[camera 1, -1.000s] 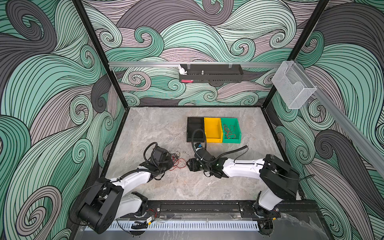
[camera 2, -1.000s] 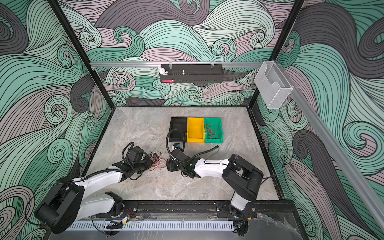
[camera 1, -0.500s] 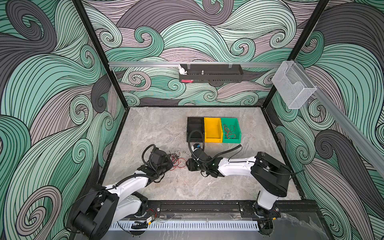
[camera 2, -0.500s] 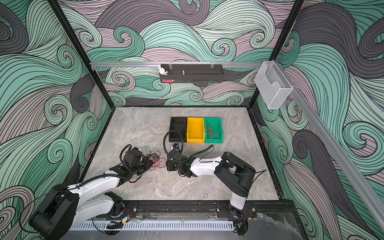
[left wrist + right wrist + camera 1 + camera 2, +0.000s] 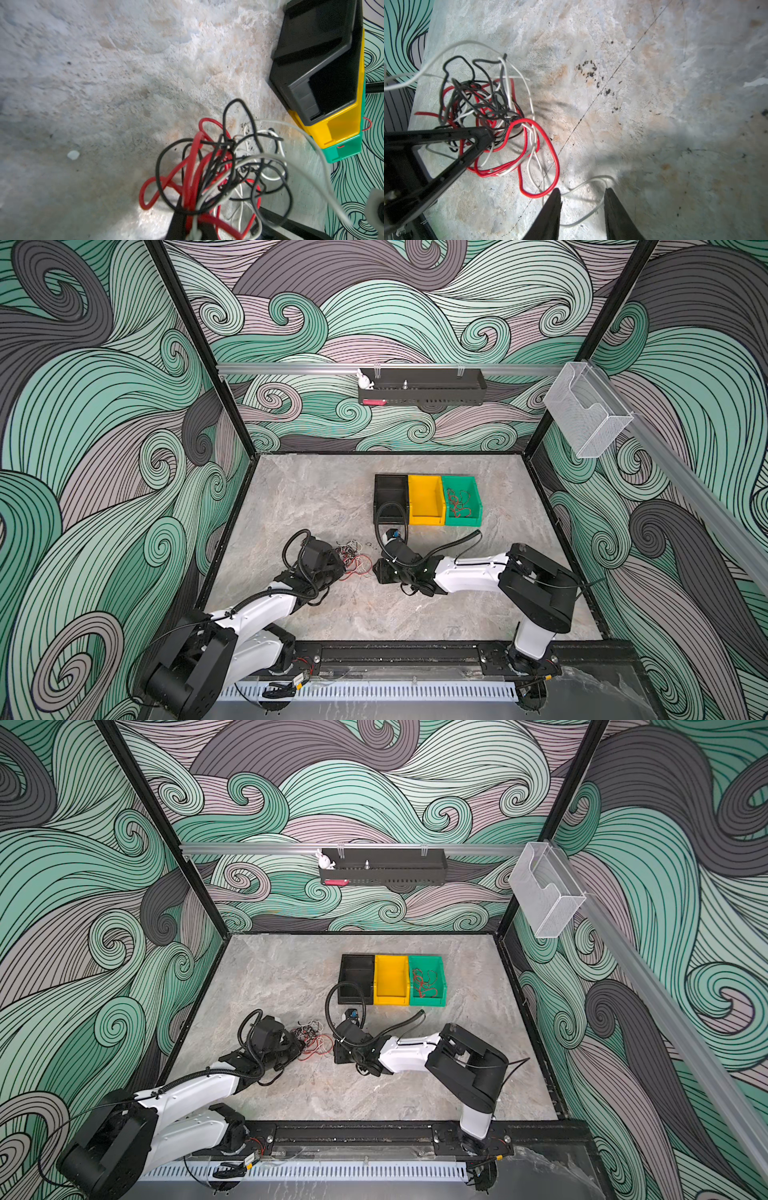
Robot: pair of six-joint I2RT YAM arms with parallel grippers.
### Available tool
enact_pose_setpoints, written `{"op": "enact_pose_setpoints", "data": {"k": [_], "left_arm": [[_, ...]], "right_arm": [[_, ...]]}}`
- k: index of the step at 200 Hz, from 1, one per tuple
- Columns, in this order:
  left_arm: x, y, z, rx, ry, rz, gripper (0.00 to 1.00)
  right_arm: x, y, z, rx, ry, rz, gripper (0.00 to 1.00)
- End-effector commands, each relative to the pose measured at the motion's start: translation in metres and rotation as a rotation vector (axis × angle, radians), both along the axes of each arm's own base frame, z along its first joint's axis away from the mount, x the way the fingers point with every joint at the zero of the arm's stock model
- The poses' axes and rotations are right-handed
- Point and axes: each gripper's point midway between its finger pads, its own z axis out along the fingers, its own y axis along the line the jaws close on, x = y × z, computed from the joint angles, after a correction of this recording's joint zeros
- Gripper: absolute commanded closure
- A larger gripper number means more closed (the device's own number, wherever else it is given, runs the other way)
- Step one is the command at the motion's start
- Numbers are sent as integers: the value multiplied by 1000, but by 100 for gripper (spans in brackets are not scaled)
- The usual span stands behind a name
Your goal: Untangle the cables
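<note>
The cables [image 5: 353, 560] [image 5: 313, 1042] lie as a knot of thin red, black and white wires on the table between my two grippers. My left gripper [image 5: 338, 568] [image 5: 297, 1046] [image 5: 192, 228] is shut on a bunch of the cables [image 5: 220, 170], which fan out from its jaws. In the right wrist view its black fingers [image 5: 485, 135] reach into the cables [image 5: 483, 108]. My right gripper [image 5: 379, 570] [image 5: 337, 1052] [image 5: 582, 192] is low on the tangle's right side, open. A loose white cable loop [image 5: 583, 182] lies on the table between its fingers.
A black bin [image 5: 390, 477], a yellow bin [image 5: 426, 520] and a green bin [image 5: 463, 520] stand in a row behind the right arm. The green bin holds a few red wires. The right arm's black hose [image 5: 388, 510] loops in front of the black bin.
The right arm's elbow has swung left and its gripper has crept slightly towards the tangle. The left gripper has stayed at the tangle.
</note>
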Motion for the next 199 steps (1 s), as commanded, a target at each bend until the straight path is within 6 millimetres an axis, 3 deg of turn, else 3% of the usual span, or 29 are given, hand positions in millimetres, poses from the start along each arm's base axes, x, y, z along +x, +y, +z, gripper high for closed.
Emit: {"op": "enact_pose_setpoints", "data": {"k": [1, 35, 65, 127, 158, 178, 199], "left_arm": [[3, 2, 3, 1, -22, 23, 92], [1, 5, 3, 10, -23, 30, 92], [2, 5, 3, 10, -26, 35, 93], [2, 2, 1, -7, -18, 28, 93], [2, -1, 0, -17, -17, 23, 93], [2, 0, 0, -11, -21, 24, 92], [3, 0, -1, -12, -20, 21, 92]], "right_arm": [[-2, 4, 0, -2, 3, 2, 64], [-1, -8, 1, -49, -16, -16, 71], [-2, -12, -1, -65, -15, -19, 72], [-3, 7, 2, 5, -5, 5, 70], [0, 8, 4, 0, -26, 3, 72], [3, 1, 7, -35, -53, -3, 85], [7, -8, 14, -54, -91, -17, 90]]}}
